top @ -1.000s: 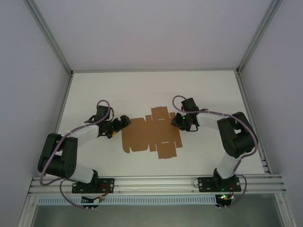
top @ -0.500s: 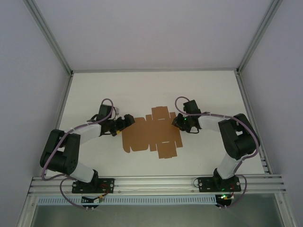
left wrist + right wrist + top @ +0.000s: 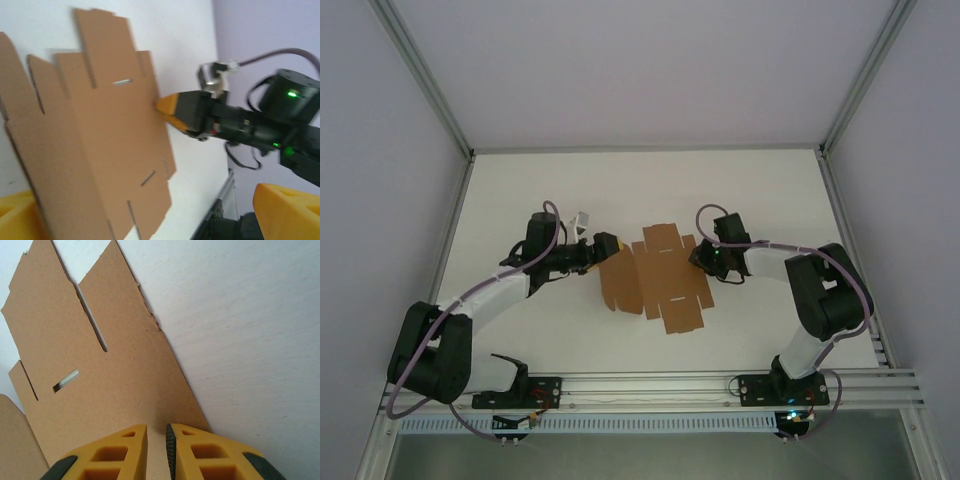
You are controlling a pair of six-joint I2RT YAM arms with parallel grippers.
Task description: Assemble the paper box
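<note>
Lying near the middle of the white bench (image 3: 520,190), the paper box (image 3: 655,285) is an unfolded brown die-cut sheet with flaps and tabs along its outline. From above, the left fingers (image 3: 604,244) sit at the sheet's left end and the right fingers (image 3: 699,262) at its right edge, one arm reaching in from each side. The overhead view is too small to show how either pair stands.

The left wrist camera settles its own pair. Two yellow fingers (image 3: 285,210) show at the bottom corners of that view, spread wide, with the near end of the cardboard (image 3: 100,140) between them. Whether either one touches the sheet cannot be told. The sheet looks raised at this end rather than flat. Across it, the yellow tip of the right fingers (image 3: 172,106) meets the far edge, and behind that tip the black right arm (image 3: 280,115) carries a green light.

The right wrist camera gives the detail the other two lack. Its fingers (image 3: 200,452) are drawn almost together, with a thin slit between them. They point down at the face of the cardboard (image 3: 100,365) close to its edge, and nothing is pinched between them. A short cut slot (image 3: 65,381) and bare white bench beside the sheet are plain there.
</note>
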